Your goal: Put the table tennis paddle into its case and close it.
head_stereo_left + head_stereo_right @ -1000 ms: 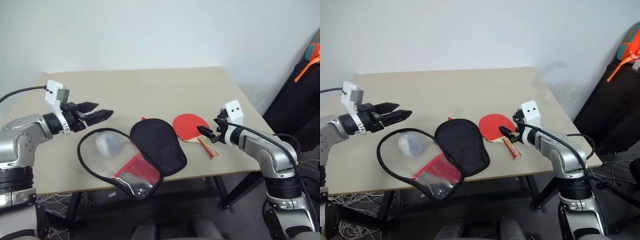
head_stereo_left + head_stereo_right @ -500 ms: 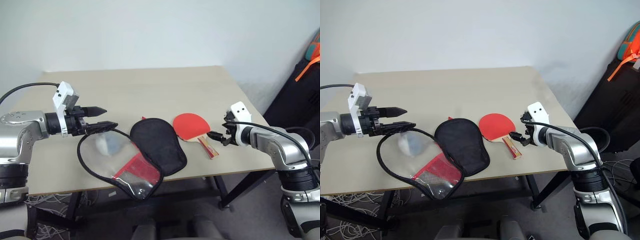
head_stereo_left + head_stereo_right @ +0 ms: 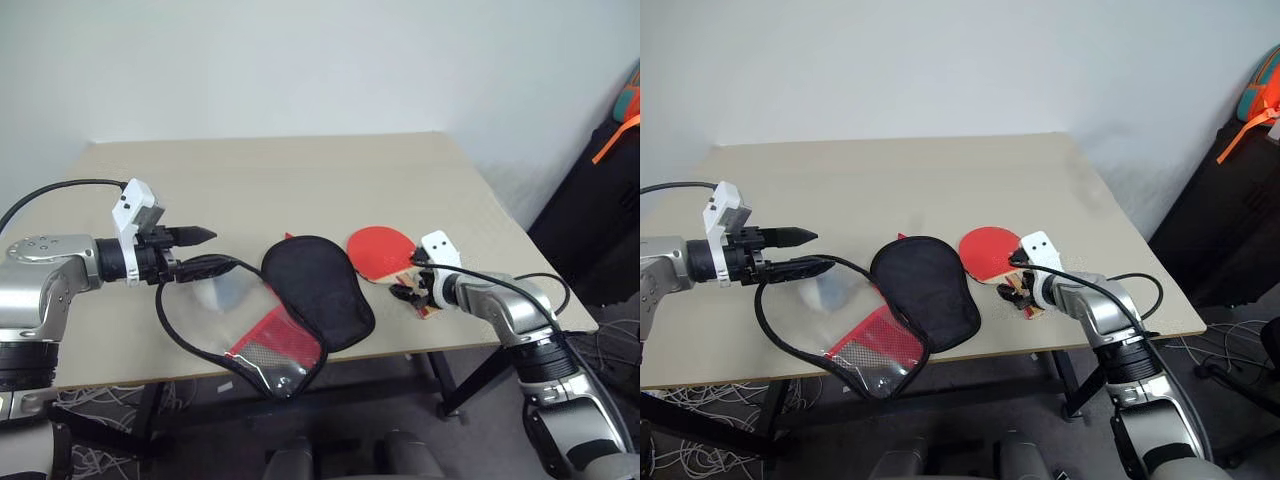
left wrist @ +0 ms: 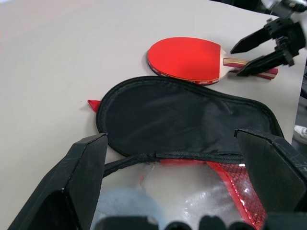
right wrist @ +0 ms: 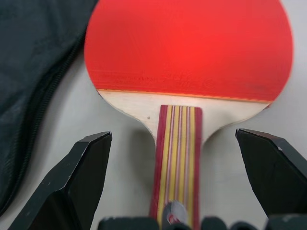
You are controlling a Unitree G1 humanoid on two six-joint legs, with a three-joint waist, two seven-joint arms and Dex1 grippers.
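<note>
Paddle (image 3: 381,250) lies outside the unzipped case (image 3: 270,310) on the surface (image 3: 300,180); both grippers' jaws gape, holding nothing, right gripper (image 5: 177,182) straddling the handle, left gripper (image 4: 177,191) at the case rim.

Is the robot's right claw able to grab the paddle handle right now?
Probably yes. The right claw is open with a finger on each side of the paddle handle, and nothing sits between them.

The two head views look forward and down from above the near edge of the surface (image 3: 300,170), both taking in most of it. The left wrist view looks low across the case (image 4: 187,120) toward the paddle (image 4: 187,60). The right wrist view sits close over the paddle's handle (image 5: 176,158).
</note>
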